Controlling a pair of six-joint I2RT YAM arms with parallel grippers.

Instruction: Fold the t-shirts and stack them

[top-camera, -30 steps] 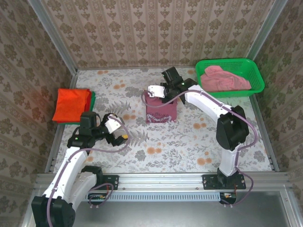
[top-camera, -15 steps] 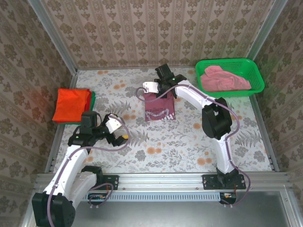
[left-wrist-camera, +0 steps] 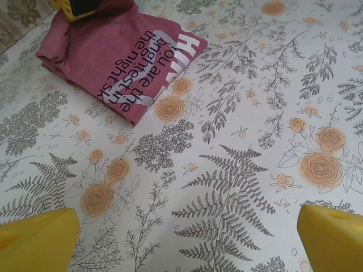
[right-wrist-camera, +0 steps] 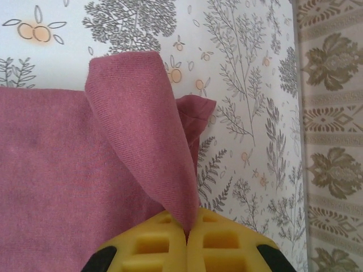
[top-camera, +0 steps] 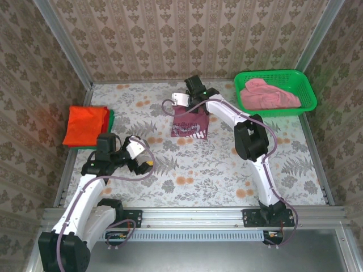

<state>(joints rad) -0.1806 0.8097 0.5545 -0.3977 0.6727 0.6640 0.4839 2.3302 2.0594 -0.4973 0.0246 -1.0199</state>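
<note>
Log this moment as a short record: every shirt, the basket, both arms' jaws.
maroon t-shirt: folded, lettering up, middle of the table
orange t-shirt: folded, on the green t-shirt, left table edge
pink t-shirt: crumpled in the green basket, far right
right jaws: shut on a raised fold of the maroon t-shirt
left jaws: open, empty, above bare table

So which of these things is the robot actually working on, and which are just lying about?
Part of the job:
- maroon t-shirt, mid-table, a fold pinched in the right arm's jaws

Just there:
- orange t-shirt, folded, on the green t-shirt
- pink t-shirt, crumpled in the basket
- green mesh basket
- flowered table
</note>
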